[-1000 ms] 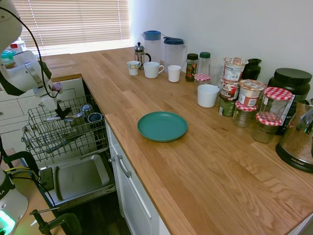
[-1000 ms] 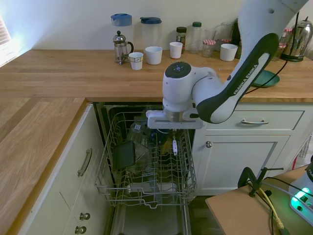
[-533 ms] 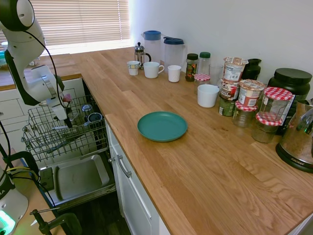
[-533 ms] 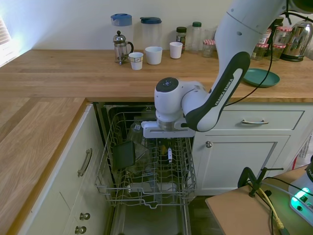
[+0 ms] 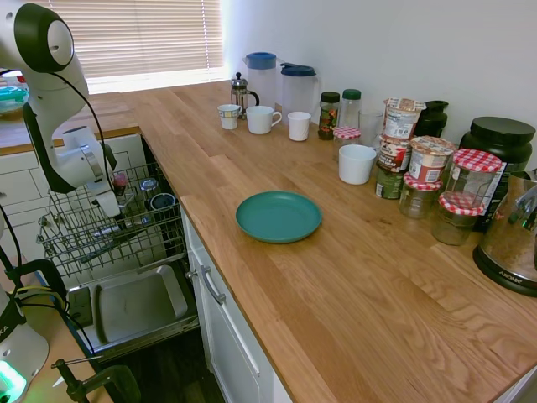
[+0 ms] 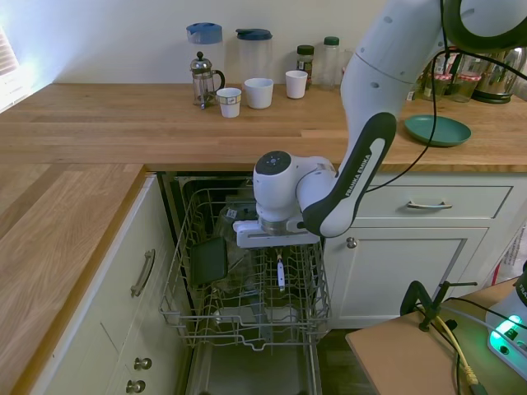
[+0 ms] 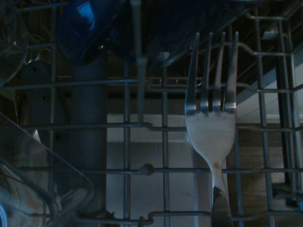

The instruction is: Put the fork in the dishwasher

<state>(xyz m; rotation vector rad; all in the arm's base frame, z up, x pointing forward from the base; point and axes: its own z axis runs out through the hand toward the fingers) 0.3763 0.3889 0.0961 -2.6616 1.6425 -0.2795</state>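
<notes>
The dishwasher stands open with its grey wire rack [image 5: 63,239] [image 6: 185,317] pulled out over the lowered metal door panel [image 5: 138,302]. My gripper [image 6: 279,257] [image 5: 112,207] hangs low over the rack's right side, shut on the fork [image 6: 281,273]. The fork is held roughly level with its tines over the rack wires. In the wrist view the fork [image 7: 212,123] shows close up, its silver tines just above the grid of grey wires. The first exterior view does not show the fork clearly.
A green plate [image 5: 278,217] [image 6: 436,130] lies on the wooden counter. Mugs, jugs and jars line the back wall. A dark square item [image 6: 208,261] and cups [image 5: 161,201] sit in the rack. White drawers with metal handles [image 6: 426,205] flank the dishwasher.
The arm has swung in and come down, carrying the fork from above the rack's edge lower into the rack. The tines now sit just above the wires.
</notes>
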